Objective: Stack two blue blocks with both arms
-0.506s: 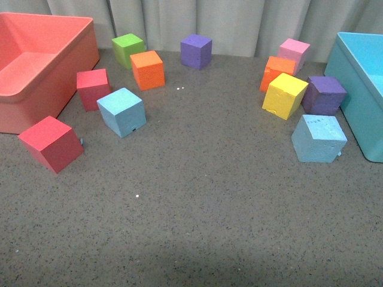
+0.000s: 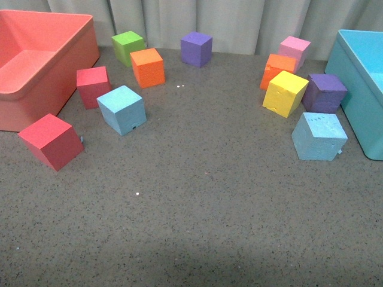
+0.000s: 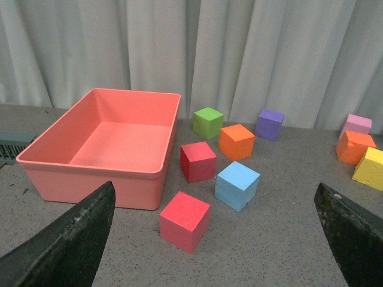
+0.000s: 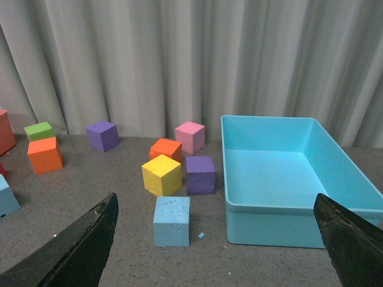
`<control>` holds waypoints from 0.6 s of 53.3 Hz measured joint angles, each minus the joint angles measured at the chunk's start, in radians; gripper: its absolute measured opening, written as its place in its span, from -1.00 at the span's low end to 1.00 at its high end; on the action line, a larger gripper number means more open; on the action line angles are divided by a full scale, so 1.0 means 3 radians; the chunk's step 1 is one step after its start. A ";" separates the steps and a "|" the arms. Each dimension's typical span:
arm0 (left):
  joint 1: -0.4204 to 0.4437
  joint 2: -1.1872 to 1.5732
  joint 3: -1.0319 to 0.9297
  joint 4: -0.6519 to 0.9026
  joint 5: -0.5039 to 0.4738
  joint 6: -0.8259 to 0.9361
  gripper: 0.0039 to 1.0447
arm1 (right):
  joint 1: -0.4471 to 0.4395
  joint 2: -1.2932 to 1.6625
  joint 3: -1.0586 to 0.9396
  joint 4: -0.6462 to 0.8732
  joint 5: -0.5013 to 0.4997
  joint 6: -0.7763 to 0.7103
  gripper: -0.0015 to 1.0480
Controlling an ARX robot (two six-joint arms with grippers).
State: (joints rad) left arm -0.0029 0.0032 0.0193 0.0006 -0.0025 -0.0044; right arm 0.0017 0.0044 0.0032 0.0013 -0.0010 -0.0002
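Note:
Two light blue blocks rest apart on the grey table. One blue block (image 2: 121, 109) lies at the left, among red cubes, and the left wrist view shows this blue block (image 3: 237, 185) too. The other blue block (image 2: 319, 136) lies at the right beside the turquoise bin, also seen as a blue block (image 4: 172, 220) in the right wrist view. My left gripper (image 3: 214, 184) is open and well short of its block. My right gripper (image 4: 216, 195) is open too, holding nothing. Neither arm shows in the front view.
A coral bin (image 2: 72, 78) stands at the far left and a turquoise bin (image 2: 353, 101) at the far right. Red cubes (image 2: 50, 141), orange (image 2: 147, 67), green (image 2: 128, 47), purple (image 2: 196, 49), yellow (image 2: 285, 93) and pink (image 2: 294, 50) cubes lie near the curtain.
The whole scene sits a few pixels higher in the front view. The blocks keep their places relative to one another.

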 joint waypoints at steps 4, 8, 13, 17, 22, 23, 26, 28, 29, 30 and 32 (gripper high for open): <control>0.0000 0.0000 0.0000 0.0000 0.0000 0.0000 0.88 | 0.0000 0.0000 0.0000 0.0000 0.0000 0.0000 0.82; 0.0000 0.0000 0.0000 0.0000 0.0000 0.0000 0.88 | 0.0000 0.0000 0.0000 0.0000 0.0000 0.0000 0.82; 0.0000 0.0000 0.0000 0.0000 0.0000 0.0000 0.88 | 0.0000 0.0000 0.0000 0.0000 0.0000 0.0000 0.82; 0.0000 0.0000 0.0000 0.0000 0.0000 0.0000 0.88 | 0.0000 0.0000 0.0000 0.0000 0.0000 0.0000 0.82; 0.0000 0.0000 0.0000 0.0000 0.0000 0.0000 0.88 | 0.0000 0.0000 0.0000 0.0000 0.0000 0.0001 0.82; 0.0000 0.0000 0.0000 0.0000 0.0000 0.0000 0.88 | 0.0000 0.0000 0.0000 0.0001 0.0000 0.0000 0.82; 0.0000 0.0000 0.0000 0.0000 0.0000 0.0000 0.88 | 0.0000 0.0000 0.0000 0.0000 0.0000 0.0000 0.82; 0.0000 0.0000 0.0000 0.0000 0.0000 0.0000 0.88 | 0.0000 0.0000 0.0000 0.0000 0.0000 0.0000 0.82; 0.0000 0.0000 0.0000 0.0000 0.0000 0.0000 0.88 | 0.0000 0.0000 0.0000 0.0000 0.0000 0.0000 0.82; 0.0000 0.0000 0.0000 0.0000 0.0000 0.0000 0.88 | 0.0000 0.0000 0.0000 0.0000 0.0000 0.0000 0.82; 0.0000 0.0000 0.0000 0.0000 0.0000 0.0000 0.88 | 0.0000 0.0000 0.0000 0.0000 0.0000 0.0000 0.82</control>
State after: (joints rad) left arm -0.0029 0.0032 0.0193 0.0006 -0.0025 -0.0044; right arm 0.0017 0.0044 0.0032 0.0013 -0.0010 -0.0002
